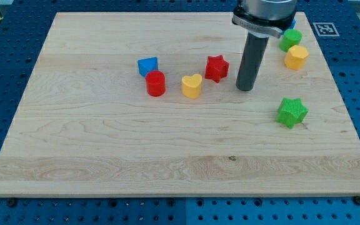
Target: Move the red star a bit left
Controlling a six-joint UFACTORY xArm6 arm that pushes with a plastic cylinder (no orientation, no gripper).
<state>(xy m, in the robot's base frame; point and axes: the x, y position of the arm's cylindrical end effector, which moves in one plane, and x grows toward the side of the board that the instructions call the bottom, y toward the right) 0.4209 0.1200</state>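
The red star (216,67) lies on the wooden board (105,150), right of centre in the upper half. My tip (245,88) stands on the board just to the star's right and slightly lower, with a small gap between them. A yellow heart (192,86) lies close to the star's lower left. A red cylinder (156,83) and a blue block (147,65) lie farther to the view's left.
A green star (292,112) lies to the lower right of my tip. A yellow block (296,57) and a green block (290,39) sit near the board's upper right edge, with a bit of blue behind the arm.
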